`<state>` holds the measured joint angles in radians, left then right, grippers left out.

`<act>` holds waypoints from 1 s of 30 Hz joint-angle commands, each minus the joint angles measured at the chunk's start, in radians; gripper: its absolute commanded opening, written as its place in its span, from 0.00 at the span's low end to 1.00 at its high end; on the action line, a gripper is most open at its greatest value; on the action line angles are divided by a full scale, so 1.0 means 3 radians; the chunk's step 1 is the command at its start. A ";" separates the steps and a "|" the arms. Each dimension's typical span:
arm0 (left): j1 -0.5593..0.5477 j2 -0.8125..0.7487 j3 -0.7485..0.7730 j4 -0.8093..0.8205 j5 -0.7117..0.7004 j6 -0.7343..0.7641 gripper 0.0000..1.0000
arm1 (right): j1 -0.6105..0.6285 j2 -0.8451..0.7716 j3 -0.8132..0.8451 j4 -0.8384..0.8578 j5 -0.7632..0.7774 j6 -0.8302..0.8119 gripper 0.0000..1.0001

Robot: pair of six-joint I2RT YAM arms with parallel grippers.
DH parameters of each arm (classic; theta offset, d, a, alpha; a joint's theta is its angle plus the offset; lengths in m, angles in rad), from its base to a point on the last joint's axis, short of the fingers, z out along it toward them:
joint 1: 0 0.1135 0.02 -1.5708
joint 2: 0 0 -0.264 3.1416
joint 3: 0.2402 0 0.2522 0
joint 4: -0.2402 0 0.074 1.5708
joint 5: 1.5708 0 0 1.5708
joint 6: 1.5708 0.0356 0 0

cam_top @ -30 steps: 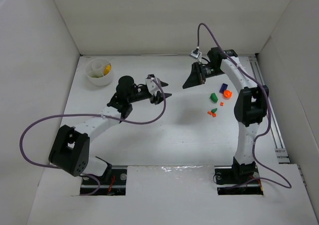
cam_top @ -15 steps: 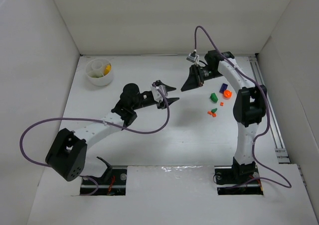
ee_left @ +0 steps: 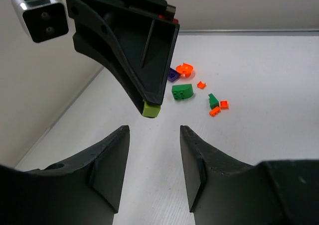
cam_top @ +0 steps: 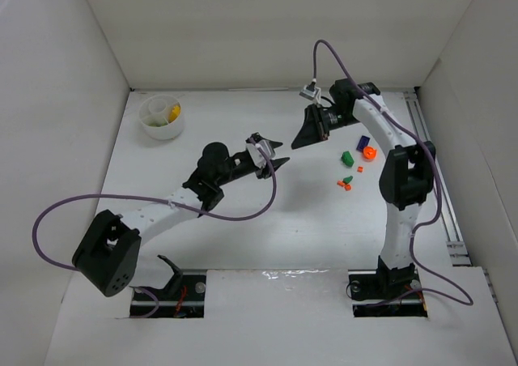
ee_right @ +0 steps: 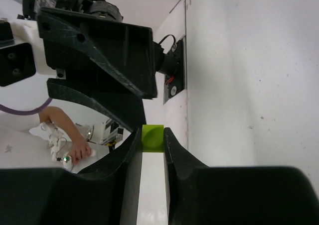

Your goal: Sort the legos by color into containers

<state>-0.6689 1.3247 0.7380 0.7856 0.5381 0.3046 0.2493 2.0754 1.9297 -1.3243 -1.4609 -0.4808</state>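
Legos [cam_top: 346, 157] lie loose on the right of the table [cam_top: 243, 236] while one lime-green brick [ee_left: 151, 109] hangs in mid-air between two robot arms.

The right gripper [cam_top: 296, 142] has its jaws pinched on the lime-green brick, well above the table's far middle. The left gripper [ee_left: 154, 135] faces it from just beside, jaws parted and empty. From above the held brick is lost among the black fingers; only the wrist cameras show it. The other bricks, green, orange and red-orange, sit near the right arm. A dark blue brick [ee_left: 173, 75] among them is partly cut off behind the right gripper's finger. The white bowl [cam_top: 162, 135] stands at the far left holding yellow pieces [cam_top: 172, 113]; its inner sections are too small to tell apart.
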 commanded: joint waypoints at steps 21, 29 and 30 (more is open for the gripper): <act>-0.0245 -0.0258 -0.0287 0.0449 -0.0592 -0.0085 0.42 | 0.0156 -0.0261 -0.0051 -0.0029 -0.0193 -0.0033 0.03; -0.0245 -0.0228 -0.0256 0.0480 -0.0561 -0.0085 0.37 | 0.0217 -0.0261 -0.0020 -0.0029 -0.0131 -0.0033 0.03; -0.0245 -0.0197 -0.0256 0.0480 -0.0531 -0.0085 0.37 | 0.0217 -0.0261 0.0010 -0.0029 -0.0131 -0.0033 0.03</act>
<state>-0.7387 1.2739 0.6617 0.8581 0.3630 0.2825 0.2974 2.0377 1.8984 -1.3277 -1.4635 -0.4778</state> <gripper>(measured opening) 0.377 0.257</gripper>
